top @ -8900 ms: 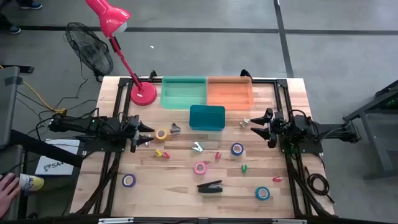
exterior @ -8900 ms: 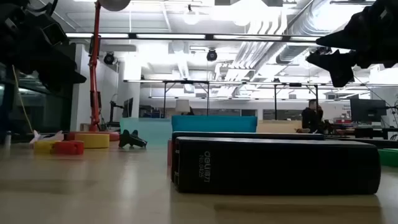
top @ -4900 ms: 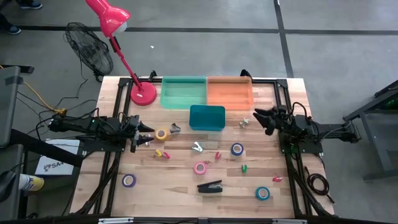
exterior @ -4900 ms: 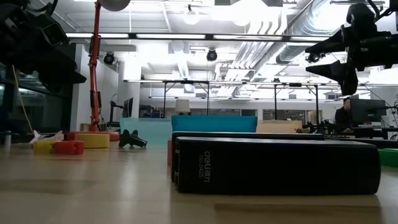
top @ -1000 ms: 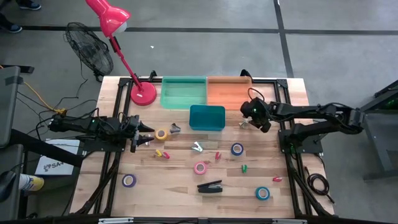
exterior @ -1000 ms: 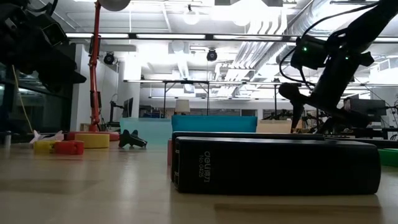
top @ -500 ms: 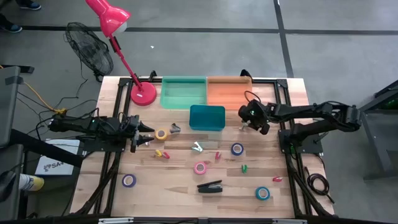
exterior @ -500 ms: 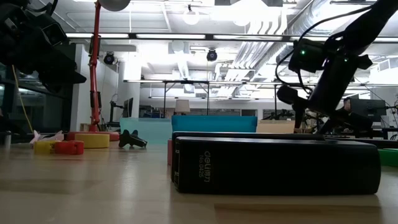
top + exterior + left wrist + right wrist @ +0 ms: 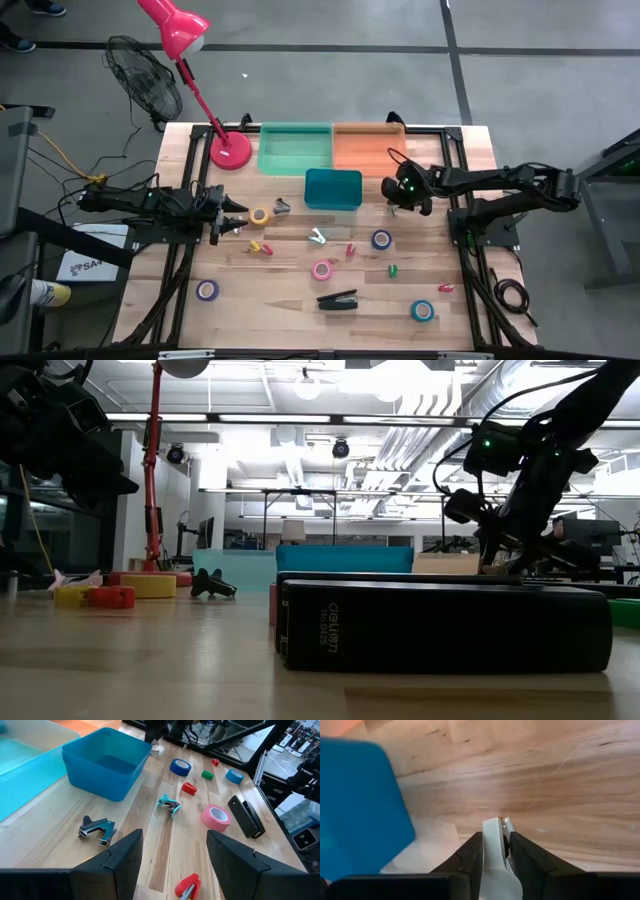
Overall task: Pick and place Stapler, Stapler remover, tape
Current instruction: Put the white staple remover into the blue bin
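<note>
Barely begun: nothing shows in the bins, and the first pick is under way.
On the table (image 9: 200,250) are three bins: green (image 9: 295,127), orange (image 9: 368,127), blue (image 9: 333,172). One stapler (image 9: 338,299) lies near the front edge. Five tapes lie loose: yellow (image 9: 260,216), blue (image 9: 381,240), pink (image 9: 322,270), purple (image 9: 207,290), teal (image 9: 422,311). Of three removers, the dark (image 9: 282,206) and teal (image 9: 318,237) ones lie loose. The right claw (image 9: 392,197), beside the blue bin, pinches the pale one (image 9: 494,840). The left claw (image 9: 238,217) waits spread by the yellow tape.
</note>
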`<action>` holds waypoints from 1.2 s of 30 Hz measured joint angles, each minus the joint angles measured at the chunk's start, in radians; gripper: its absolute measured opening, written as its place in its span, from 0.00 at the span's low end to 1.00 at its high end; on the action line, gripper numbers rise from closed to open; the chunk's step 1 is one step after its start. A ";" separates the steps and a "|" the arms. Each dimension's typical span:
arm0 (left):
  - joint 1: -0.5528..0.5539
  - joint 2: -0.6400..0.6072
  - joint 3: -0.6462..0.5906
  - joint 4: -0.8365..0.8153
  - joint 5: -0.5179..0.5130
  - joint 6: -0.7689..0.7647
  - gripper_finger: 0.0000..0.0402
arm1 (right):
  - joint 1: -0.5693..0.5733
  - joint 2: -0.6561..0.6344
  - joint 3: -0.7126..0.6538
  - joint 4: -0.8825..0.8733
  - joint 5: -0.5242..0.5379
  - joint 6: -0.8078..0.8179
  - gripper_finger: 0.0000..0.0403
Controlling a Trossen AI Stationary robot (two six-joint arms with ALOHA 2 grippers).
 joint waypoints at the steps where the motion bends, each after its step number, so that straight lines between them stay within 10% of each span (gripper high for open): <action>1: 0.000 0.000 0.000 0.000 0.000 0.000 0.54 | 0.000 0.000 0.000 -0.001 -0.005 -0.013 0.19; 36: 0.000 0.000 0.000 0.000 0.000 0.000 0.54 | 0.000 0.000 0.070 0.157 -0.129 -0.239 0.14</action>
